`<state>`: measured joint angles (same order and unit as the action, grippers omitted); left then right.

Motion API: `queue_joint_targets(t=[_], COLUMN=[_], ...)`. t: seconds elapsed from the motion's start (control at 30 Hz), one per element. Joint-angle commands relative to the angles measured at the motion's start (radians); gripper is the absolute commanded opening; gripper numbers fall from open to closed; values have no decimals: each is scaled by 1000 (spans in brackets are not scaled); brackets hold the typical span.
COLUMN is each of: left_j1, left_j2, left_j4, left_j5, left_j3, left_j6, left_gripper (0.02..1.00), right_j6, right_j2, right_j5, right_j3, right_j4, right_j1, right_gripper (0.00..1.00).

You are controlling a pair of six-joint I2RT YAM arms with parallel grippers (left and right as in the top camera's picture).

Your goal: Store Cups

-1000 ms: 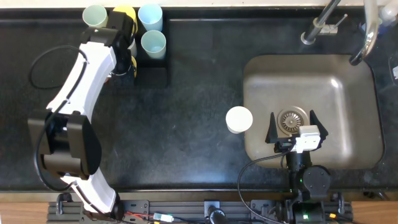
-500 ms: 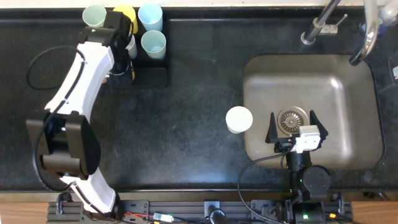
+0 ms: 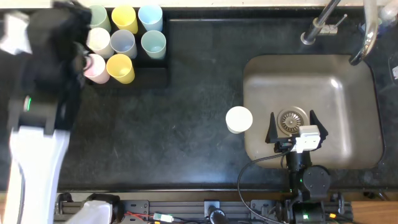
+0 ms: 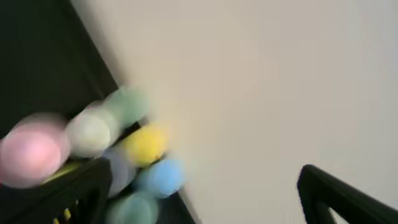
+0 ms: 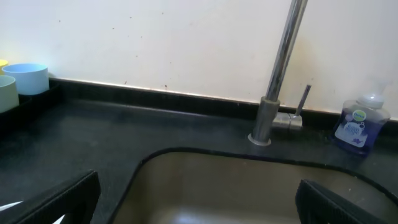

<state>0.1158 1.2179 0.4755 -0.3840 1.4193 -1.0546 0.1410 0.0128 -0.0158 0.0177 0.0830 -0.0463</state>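
Note:
Several cups stand in a black rack (image 3: 155, 76) at the counter's back left: green (image 3: 96, 15), yellow (image 3: 124, 17), light blue (image 3: 150, 15), white (image 3: 99, 38), grey-blue (image 3: 122, 42), teal (image 3: 153, 43), pink (image 3: 94, 67) and a second yellow (image 3: 120, 68). One white cup (image 3: 239, 119) stands alone on the counter by the sink's left rim. My left arm (image 3: 37, 93) is raised high at the far left. Its gripper (image 4: 202, 180) is open and empty, with the blurred cups (image 4: 93, 130) below it. My right gripper (image 3: 292, 118) hangs open and empty over the sink drain.
The steel sink (image 3: 348, 68) fills the right side, with a faucet (image 5: 283, 74) and a blue soap bottle (image 5: 357, 124) behind it. A wide stretch of dark counter (image 3: 174, 143) lies between the rack and the sink. The wall (image 5: 155, 37) runs along the back.
My left arm has pulled off the rack, rising and swinging left, so the white, grey-blue, pink and front yellow cups now show. The right arm has not moved.

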Motion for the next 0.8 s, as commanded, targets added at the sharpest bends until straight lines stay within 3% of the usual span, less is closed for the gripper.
queue_joint_targets(t=[0.03,0.1,0.2,0.47,0.8], left_j1=[-4,-4,-3,-3,7], left_j2=[-206,-319,-488,-866,-1119], left_j4=[-344,-481,-567,-587,-587], left_j5=[183,256,297,346,362], left_j3=[-305,-454,-660,-1057,-1303], left_j6=[845,967,1037,1036,1036], left_gripper=[1000,1000,1000,1000,1000], right_j6=[-6,-6,-6,-6,-6], right_j2=[-8,-8,-8,-8,-8], right_j5=[-3,-3,-3,-3,-3], right_j3=[-13,-13,-13,-13,-13], right_j4=[-6,-6,-6,-6,-6], right_j1=[1,1,1,1,1], right_gripper=[998,998,998,998,996])
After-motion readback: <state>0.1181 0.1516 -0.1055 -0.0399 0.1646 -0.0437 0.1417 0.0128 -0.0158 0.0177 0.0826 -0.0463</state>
